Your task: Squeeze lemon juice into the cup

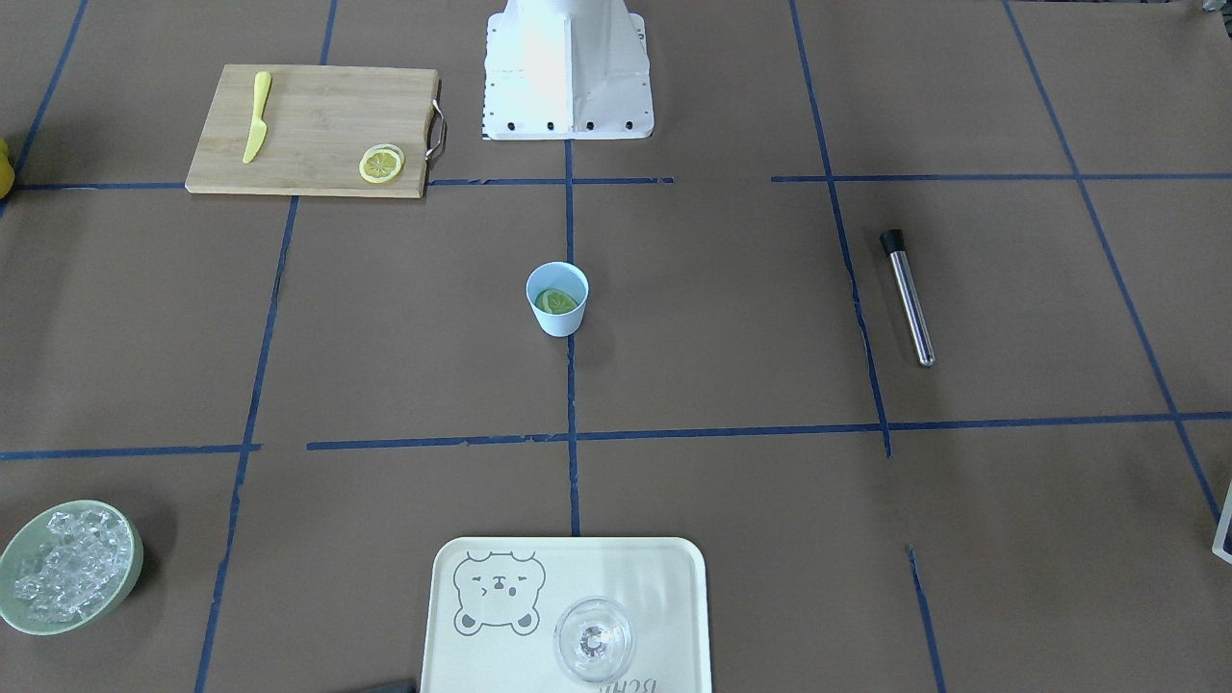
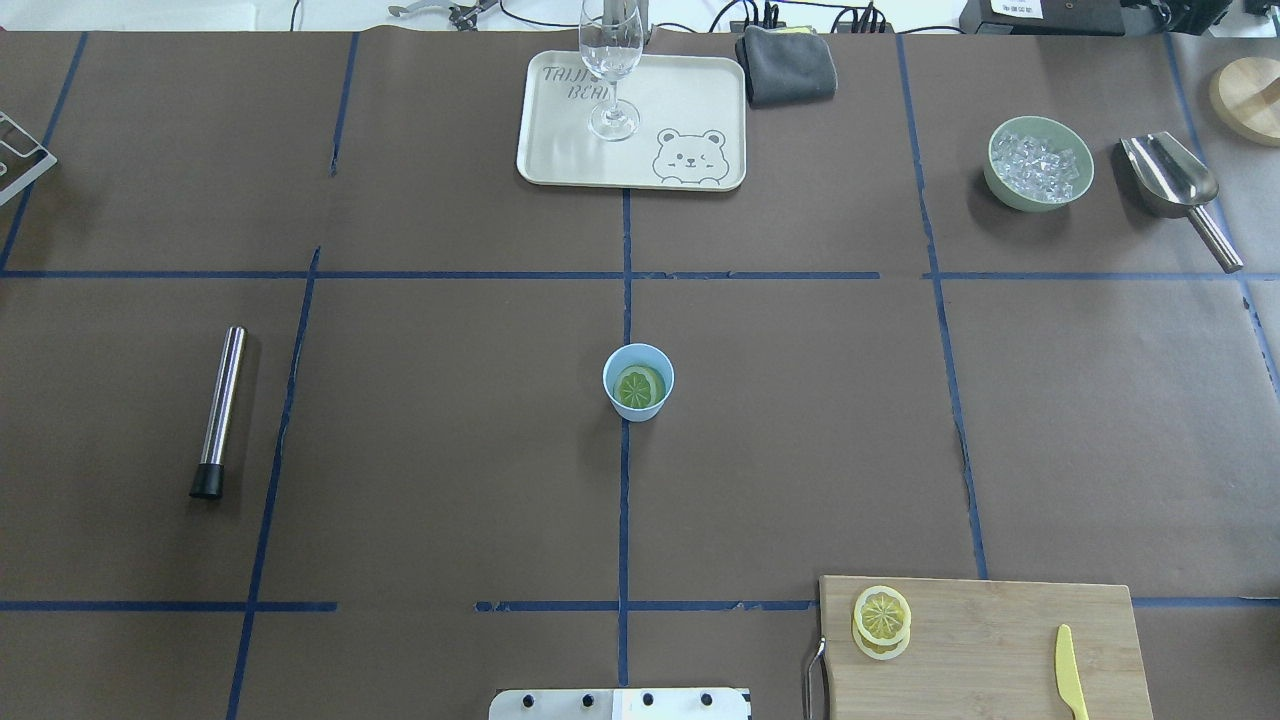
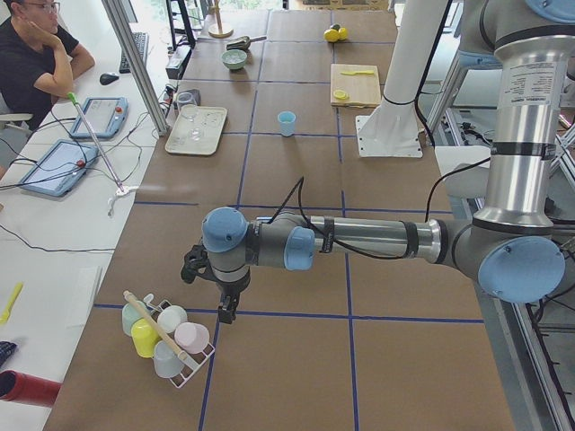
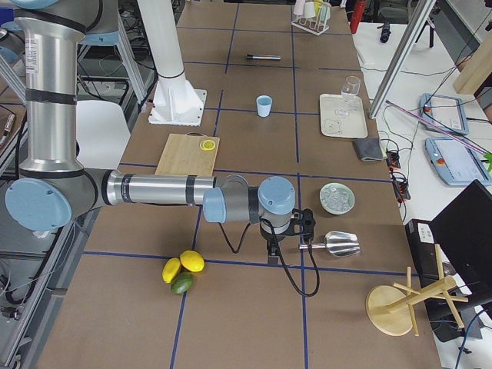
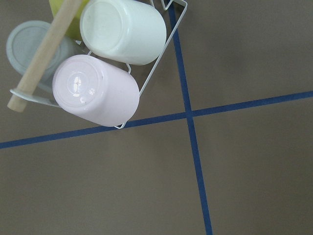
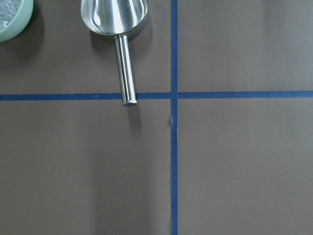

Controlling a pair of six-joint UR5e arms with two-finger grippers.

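1. A lime slice lies inside the cup, mid-table; this step seems unfinished.
2. The left gripper and the right gripper hang far off at the table ends; I cannot tell if they are open or closed.
3. Any further move needs a long reach back.

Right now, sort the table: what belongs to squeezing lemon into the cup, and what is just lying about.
Job: cup, slice in it, lemon slices, board.
Lying about: knife, steel rod, tray, glass, ice bowl, scoop, cloth.
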